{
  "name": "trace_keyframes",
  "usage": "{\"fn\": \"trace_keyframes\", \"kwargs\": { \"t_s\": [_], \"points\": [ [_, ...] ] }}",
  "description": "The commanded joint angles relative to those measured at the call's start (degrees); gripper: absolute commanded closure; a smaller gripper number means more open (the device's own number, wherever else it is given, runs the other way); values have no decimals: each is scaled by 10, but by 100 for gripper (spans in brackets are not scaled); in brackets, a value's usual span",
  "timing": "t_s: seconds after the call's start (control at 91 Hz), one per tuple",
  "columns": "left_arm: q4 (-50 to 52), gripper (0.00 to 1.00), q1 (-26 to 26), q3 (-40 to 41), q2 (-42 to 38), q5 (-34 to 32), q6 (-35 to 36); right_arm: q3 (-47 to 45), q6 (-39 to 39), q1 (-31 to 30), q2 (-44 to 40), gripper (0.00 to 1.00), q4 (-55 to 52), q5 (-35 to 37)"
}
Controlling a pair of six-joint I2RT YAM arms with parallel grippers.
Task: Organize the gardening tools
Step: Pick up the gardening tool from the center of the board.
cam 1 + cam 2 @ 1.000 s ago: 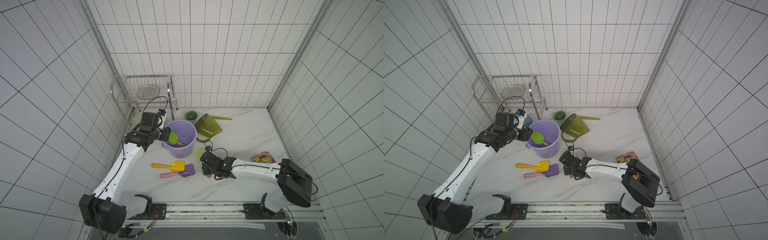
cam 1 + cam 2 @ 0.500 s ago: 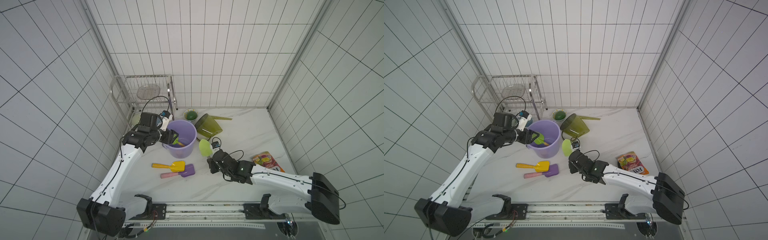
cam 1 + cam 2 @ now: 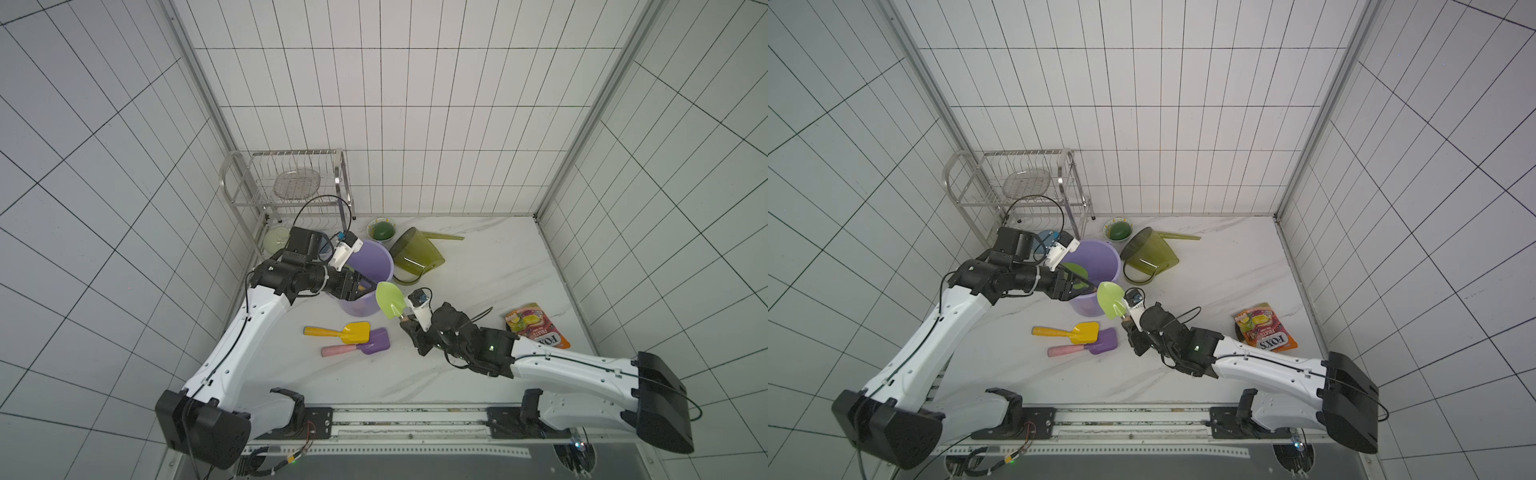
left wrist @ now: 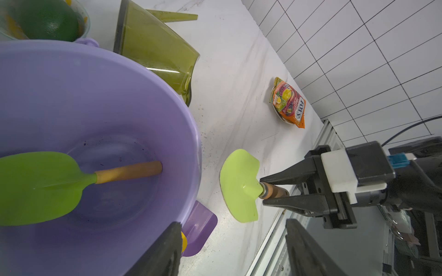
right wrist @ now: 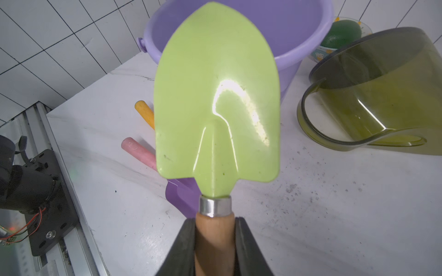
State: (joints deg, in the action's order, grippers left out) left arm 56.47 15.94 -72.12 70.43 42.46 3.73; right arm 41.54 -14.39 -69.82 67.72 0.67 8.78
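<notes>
Gardening tools are partly sorted: bright-green trowel (image 4: 40, 188) lies in the purple bucket (image 4: 100, 78), right gripper (image 5: 215, 223) pinches the pale-green spade (image 3: 390, 300) beside it, left gripper (image 3: 360, 289) hangs spread and empty, while yellow scoop (image 3: 353, 331), purple scoop (image 3: 374, 341) and watering can (image 3: 415, 253) wait on the surface (image 3: 478, 270).

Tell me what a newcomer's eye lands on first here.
The pale-green spade, held above the table by its wooden handle in the right arm's jaws, blade toward the purple bucket. Next, the bright-green trowel lying inside that bucket, with the left arm's jaws open at its rim. A yellow scoop and purple scoop lie side by side in front.
</notes>
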Motion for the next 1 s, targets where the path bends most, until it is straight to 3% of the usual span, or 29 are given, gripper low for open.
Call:
{"fn": "trace_keyframes", "kwargs": {
  "t_s": [0.0,0.121,0.561,0.748,0.88,0.989],
  "points": [
    [15,30,9,-8,5,33,21,-2,32,-10,-1,89,53,-12],
    [17,36,22,-4,11,19,27,-2,43,-17,-1,89,69,-11],
    [6,85,24,-4,19,8,18,-1,48,-28,1,89,81,9],
    [3,96,24,-7,17,5,17,6,41,-28,3,86,72,18],
    [-1,100,24,-15,10,-15,14,15,32,-29,2,77,55,18],
    [0,100,23,-31,6,-44,13,26,17,-28,-4,62,37,20]
  ]
}}
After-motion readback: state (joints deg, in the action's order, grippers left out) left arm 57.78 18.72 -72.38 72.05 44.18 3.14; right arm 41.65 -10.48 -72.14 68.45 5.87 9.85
